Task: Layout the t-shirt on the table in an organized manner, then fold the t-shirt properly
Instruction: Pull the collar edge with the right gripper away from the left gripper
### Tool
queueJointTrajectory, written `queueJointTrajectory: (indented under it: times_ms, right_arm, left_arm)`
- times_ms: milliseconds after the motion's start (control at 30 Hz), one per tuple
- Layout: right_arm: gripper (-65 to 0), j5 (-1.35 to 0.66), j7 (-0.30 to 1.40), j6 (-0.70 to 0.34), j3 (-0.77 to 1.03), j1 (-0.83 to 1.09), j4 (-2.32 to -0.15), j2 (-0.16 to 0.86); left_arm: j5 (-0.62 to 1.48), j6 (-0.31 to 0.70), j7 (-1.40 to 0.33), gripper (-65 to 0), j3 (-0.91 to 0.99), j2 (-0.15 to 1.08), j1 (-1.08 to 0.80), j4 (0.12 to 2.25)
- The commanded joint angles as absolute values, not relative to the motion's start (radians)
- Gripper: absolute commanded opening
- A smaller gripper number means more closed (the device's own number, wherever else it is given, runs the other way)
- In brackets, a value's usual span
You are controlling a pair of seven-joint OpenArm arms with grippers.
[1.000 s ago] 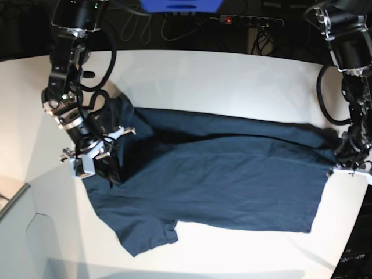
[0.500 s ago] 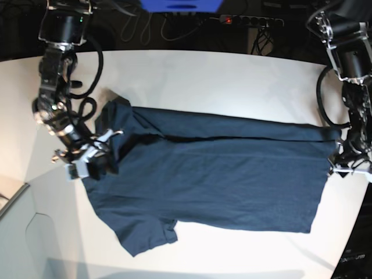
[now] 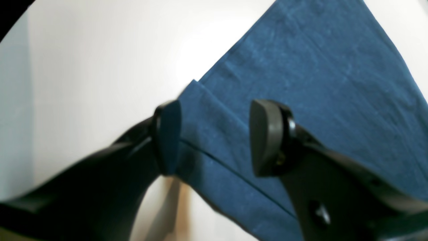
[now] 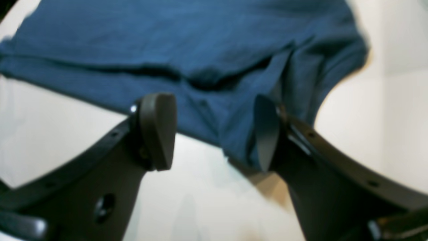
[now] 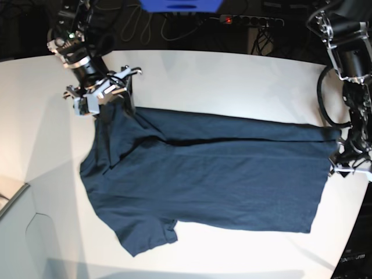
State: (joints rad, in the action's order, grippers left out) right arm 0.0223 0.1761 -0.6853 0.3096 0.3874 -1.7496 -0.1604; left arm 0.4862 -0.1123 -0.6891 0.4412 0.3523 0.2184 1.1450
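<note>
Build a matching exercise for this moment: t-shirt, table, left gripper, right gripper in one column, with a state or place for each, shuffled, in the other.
Things:
1. t-shirt
2. table
3. left gripper
4. right gripper

States or places:
A. white, bare along its far side
B. jaws apart above the shirt's sleeve end
C. dark blue, spread out with one long fold laid over it
D. jaws apart over a folded corner at the shirt's hem end

Pairs: 1-C, 2-A, 3-D, 4-B
</note>
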Motion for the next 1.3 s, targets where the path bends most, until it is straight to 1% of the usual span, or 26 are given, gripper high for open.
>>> queueJointTrajectory:
  times_ms: [0,200,333,467,633,1000,1067,1133,1267]
  right_arm:
    - [-28.4,0.005,0.15,-0.698,0.302,0.392,-1.761,-0.157]
    - [-28.4,0.007,0.145,-0.698,0.308,0.357,-1.626,-0.156]
    - [-28.4,0.007,0.145,-0.698,0.309,0.326,-1.567,-0.133]
    - [-28.4,0.007,0.145,-0.696,0.317,0.311,-1.558,-0.114]
    - [-28.4,0.007,0.145,-0.651,0.344,0.306,-1.56,-0.111]
    - [-28.7,0.007,0.143,-0.651,0.343,0.263,-1.475,-0.091]
    - [-32.5,0.007,0.143,-0.651,0.338,0.263,-1.477,-0.091]
    - [-39.5,0.007,0.143,-0.651,0.338,0.263,-1.477,-0.091]
    - [-59.4,0.005,0.143,-0.651,0.343,0.254,-1.481,-0.091]
  left_arm:
    - [0.489,-0.111,-0.673,-32.8,0.444,0.372,0.239,1.162]
    - [0.489,-0.111,-0.673,-32.8,0.443,0.372,0.239,1.162]
    - [0.489,-0.111,-0.673,-32.8,0.444,0.372,0.237,1.162]
    - [0.489,-0.111,-0.673,-32.8,0.444,0.372,0.219,1.162]
    - [0.489,-0.111,-0.673,-32.8,0.444,0.372,0.216,1.162]
    - [0.489,-0.111,-0.673,-32.8,0.444,0.372,0.216,1.162]
    - [0.489,-0.111,-0.673,-32.8,0.444,0.372,0.216,1.162]
    - [0.489,-0.111,-0.673,-32.8,0.444,0.372,0.216,1.162]
    - [0.489,-0.111,-0.673,-32.8,0.444,0.374,0.216,1.162]
